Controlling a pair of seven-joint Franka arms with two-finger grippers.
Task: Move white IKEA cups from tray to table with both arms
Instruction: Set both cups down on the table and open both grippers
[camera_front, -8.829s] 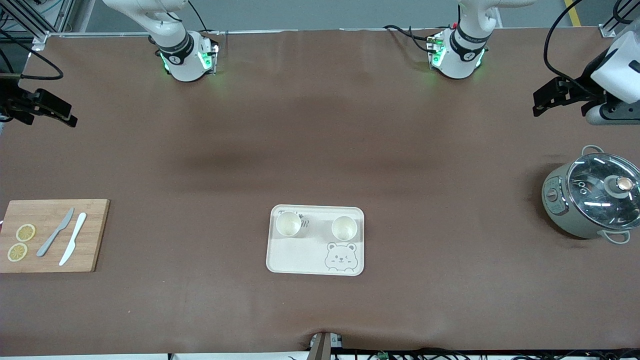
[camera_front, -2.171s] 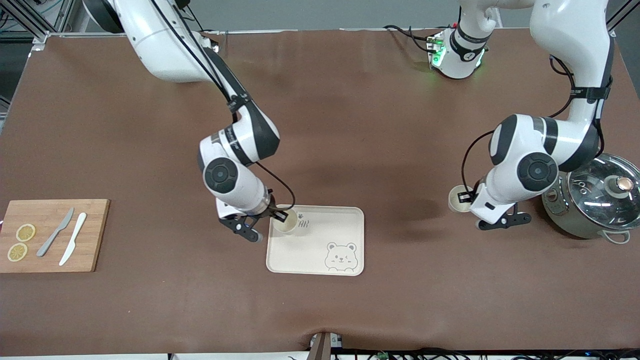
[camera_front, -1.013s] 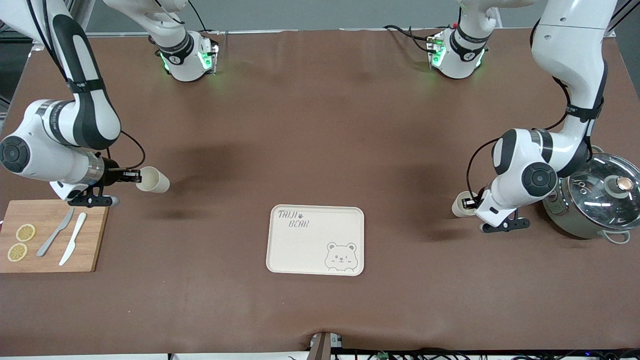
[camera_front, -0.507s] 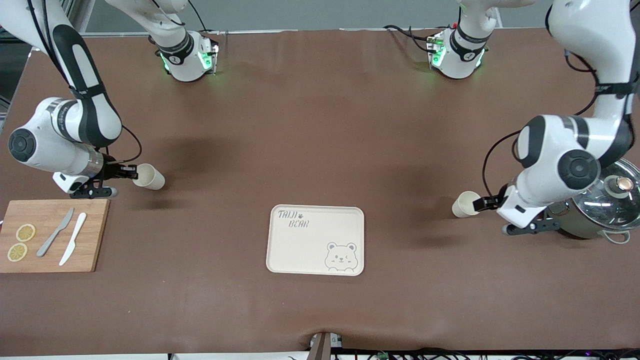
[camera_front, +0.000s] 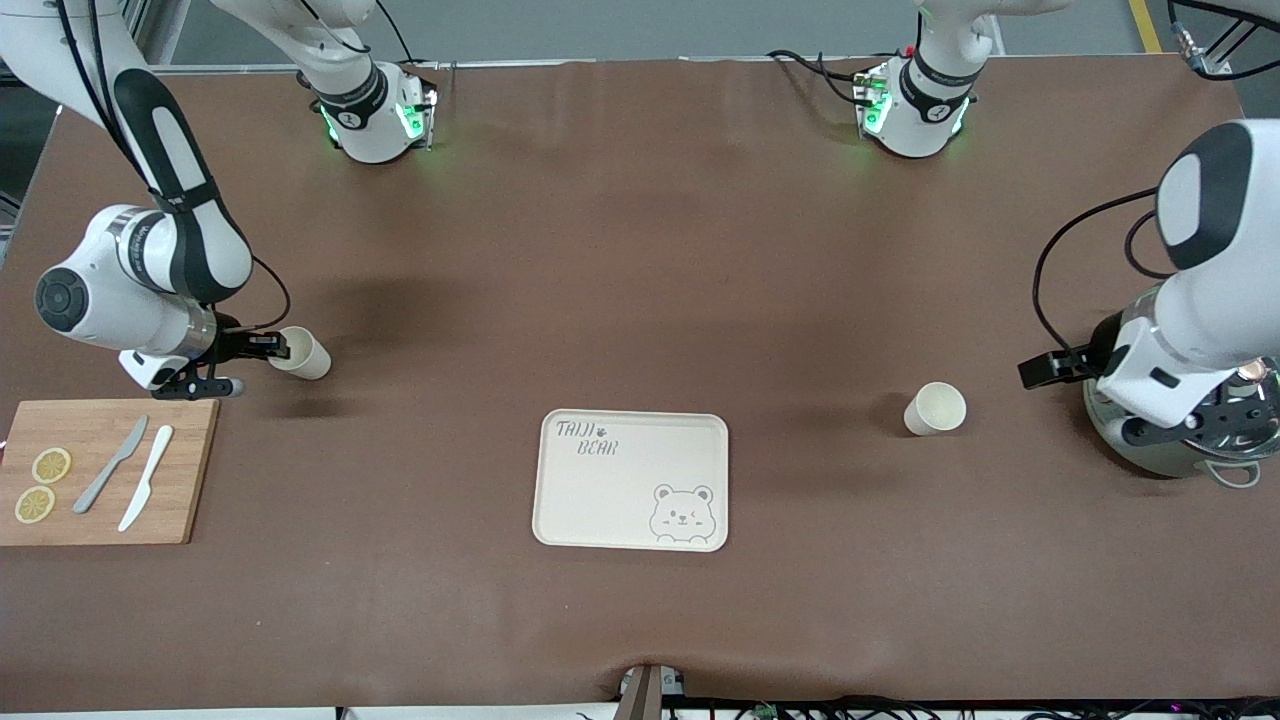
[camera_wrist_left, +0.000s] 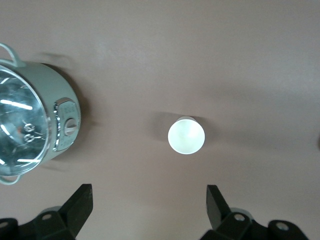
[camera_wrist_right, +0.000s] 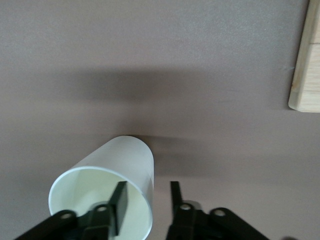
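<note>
Tabletop (camera_front: 640, 250) seen from the front camera. Nearest lies the tray (camera_front: 590, 500), with the board (camera_front: 185, 470) at the right arm's end. Farther from the camera, one cup (camera_front: 935, 408) stands upright on the tabletop toward the left arm's end, apart from the pot (camera_wrist_left: 30, 127). The left end effector (camera_wrist_left: 147, 207), fingers spread wide and holding nothing, hangs above the tabletop between that cup and the pot. Toward the right arm's end, the right end effector (camera_wrist_right: 147, 200) has one finger (camera_wrist_right: 120, 197) inside the second cup (camera_front: 303, 352) and one outside its wall, partly parted; whether it grips cannot be told.
</note>
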